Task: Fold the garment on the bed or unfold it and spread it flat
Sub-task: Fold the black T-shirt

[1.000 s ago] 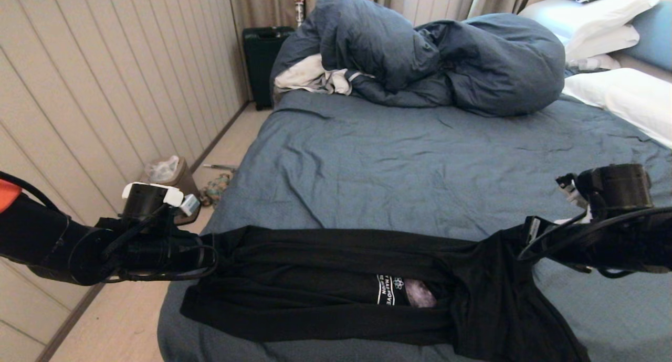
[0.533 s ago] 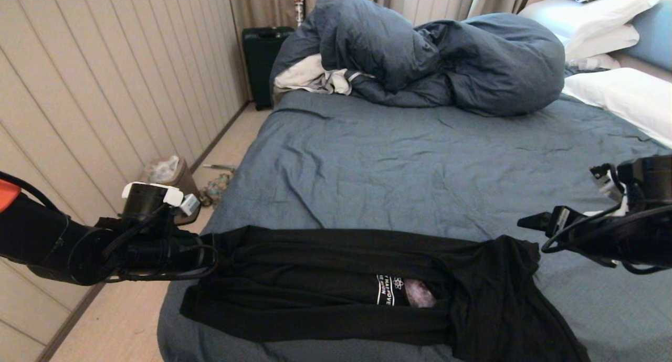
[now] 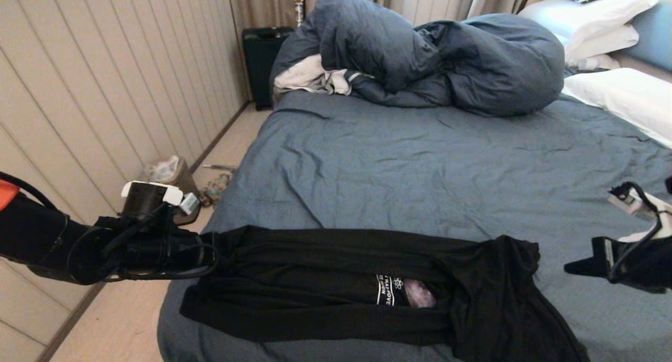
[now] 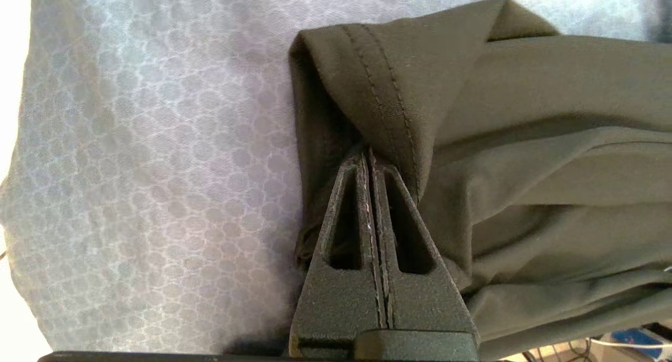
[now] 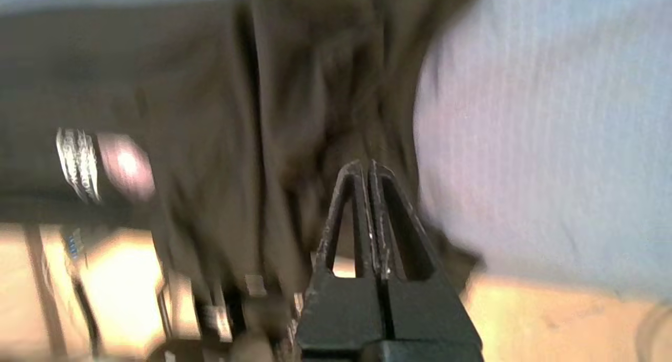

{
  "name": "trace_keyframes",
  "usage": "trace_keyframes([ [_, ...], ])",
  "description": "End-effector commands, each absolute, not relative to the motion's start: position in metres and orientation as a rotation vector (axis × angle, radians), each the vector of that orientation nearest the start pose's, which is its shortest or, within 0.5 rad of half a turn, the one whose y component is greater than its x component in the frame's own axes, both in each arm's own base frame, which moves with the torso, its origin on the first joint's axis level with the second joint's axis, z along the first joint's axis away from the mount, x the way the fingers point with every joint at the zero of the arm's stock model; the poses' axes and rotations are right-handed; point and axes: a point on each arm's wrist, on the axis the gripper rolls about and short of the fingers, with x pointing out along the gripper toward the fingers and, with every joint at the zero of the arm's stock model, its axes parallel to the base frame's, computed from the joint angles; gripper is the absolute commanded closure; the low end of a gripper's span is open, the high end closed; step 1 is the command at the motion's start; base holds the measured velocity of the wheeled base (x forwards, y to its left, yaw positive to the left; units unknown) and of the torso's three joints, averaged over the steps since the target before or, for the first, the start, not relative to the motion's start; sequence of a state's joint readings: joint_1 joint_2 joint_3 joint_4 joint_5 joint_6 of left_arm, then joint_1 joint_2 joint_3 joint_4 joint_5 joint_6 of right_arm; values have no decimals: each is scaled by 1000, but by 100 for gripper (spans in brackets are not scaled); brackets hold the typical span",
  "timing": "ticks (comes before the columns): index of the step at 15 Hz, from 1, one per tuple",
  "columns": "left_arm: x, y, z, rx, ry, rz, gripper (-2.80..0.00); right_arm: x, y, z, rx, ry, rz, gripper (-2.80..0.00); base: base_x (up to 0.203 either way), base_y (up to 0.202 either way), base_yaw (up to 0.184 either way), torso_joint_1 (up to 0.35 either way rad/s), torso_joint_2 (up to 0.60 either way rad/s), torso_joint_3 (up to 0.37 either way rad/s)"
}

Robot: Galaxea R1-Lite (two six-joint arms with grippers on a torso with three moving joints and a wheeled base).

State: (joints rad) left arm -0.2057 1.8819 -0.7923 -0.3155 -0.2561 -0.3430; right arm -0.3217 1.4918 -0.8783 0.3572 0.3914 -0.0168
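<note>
The garment (image 3: 325, 278), a black T-shirt, lies bunched in a long band across the near part of the bed (image 3: 420, 168). A bit of its grey moon print and white lettering (image 3: 404, 292) shows in a gap. My left gripper (image 3: 207, 254) is at the bed's left edge, shut on the garment's hemmed corner (image 4: 399, 89), with the closed fingertips (image 4: 366, 155) pinching the fabric. My right gripper (image 3: 569, 270) hovers to the right of the garment's right end, apart from it, shut and holding nothing (image 5: 366, 165). The garment (image 5: 236, 115) lies beyond those tips.
A bulky slate-blue duvet (image 3: 430, 52) and a white-grey cloth (image 3: 310, 76) are heaped at the far end, with white pillows (image 3: 619, 94) at the far right. A black case (image 3: 261, 57), a bin (image 3: 168, 173) and the panelled wall lie left of the bed.
My right gripper let go of the garment's right end, drew away to the right, and closed empty. That end settled on the sheet. The left gripper held still.
</note>
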Motion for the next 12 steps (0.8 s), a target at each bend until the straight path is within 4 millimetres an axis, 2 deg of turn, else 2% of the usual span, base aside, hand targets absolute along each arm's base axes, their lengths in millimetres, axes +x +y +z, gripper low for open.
trace_keyframes([
  [1, 306, -70, 95, -342, 843, -302, 0, 211, -68, 173, 326, 979, 78, 0, 0, 0, 0, 0, 0, 0],
  [3, 306, -69, 97, -345, 837, -297, 0, 215, -73, 161, 301, 1022, 97, 0, 0, 0, 0, 0, 0, 0],
  [6, 305, -63, 110, -346, 780, -265, 0, 217, -74, 158, 297, 1033, 104, 0, 0, 0, 0, 0, 0, 0],
  [10, 292, -59, 131, -351, 722, -278, 0, 218, -74, 152, 298, 1057, 103, 0, 0, 0, 0, 0, 0, 0],
  [12, 293, -54, 135, -375, 706, -259, 0, 219, -75, 149, 293, 1048, 102, 0, 0, 0, 0, 0, 0, 0],
])
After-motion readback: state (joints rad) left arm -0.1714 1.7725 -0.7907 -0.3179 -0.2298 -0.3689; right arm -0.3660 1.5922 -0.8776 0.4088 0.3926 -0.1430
